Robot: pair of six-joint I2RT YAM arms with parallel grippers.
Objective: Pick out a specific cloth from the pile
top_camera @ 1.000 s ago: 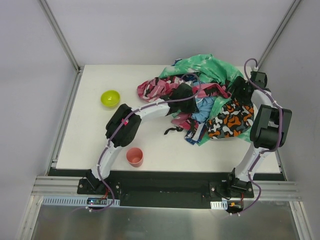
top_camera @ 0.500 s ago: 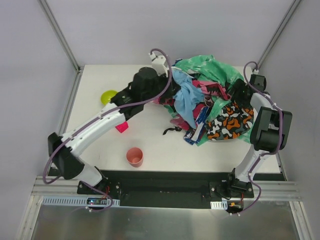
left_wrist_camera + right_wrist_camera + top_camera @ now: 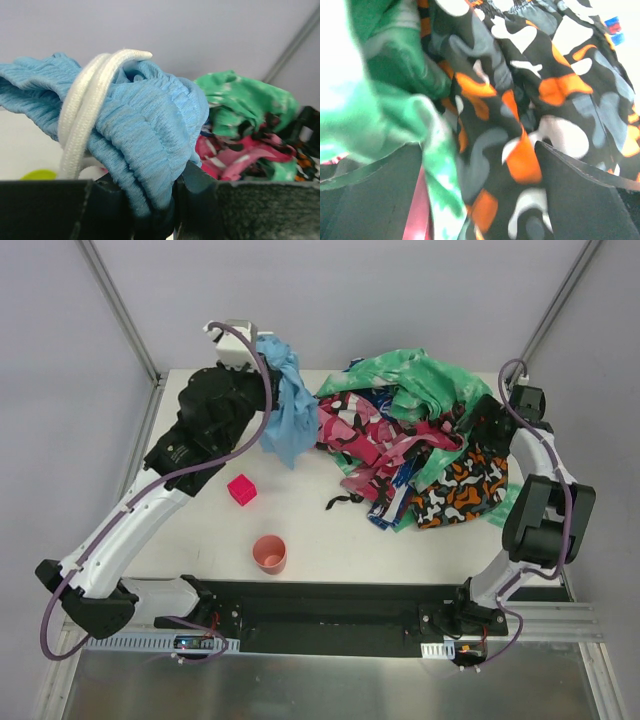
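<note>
Above the table's (image 3: 180, 530) far left corner, in the top external view, the left gripper (image 3: 266, 352) holds the cloth (image 3: 289, 412) raised beside the pile (image 3: 405, 435), probably high enough to draw its free end out of the heap. The cloth hangs from the fingers with its long axis close to vertical and its free end pointing down toward the table, just beside the pink camouflage edge. Whether it touches that edge cannot be determined. The right gripper (image 3: 487, 420) sits in the pile's right side, apparently to steady the heap. A pink cube (image 3: 241, 489) and a cup (image 3: 268, 553) stand apart on the near left. In the left wrist view, the fingers (image 3: 220, 210) are clamped on a gathered fold of the cloth, and a white drawstring (image 3: 82, 115) loops over the bunch. In the right wrist view, the fingers (image 3: 585, 200) stand apart with orange camouflage fabric (image 3: 515, 130) between them. Whether they pinch it cannot be determined.
</note>
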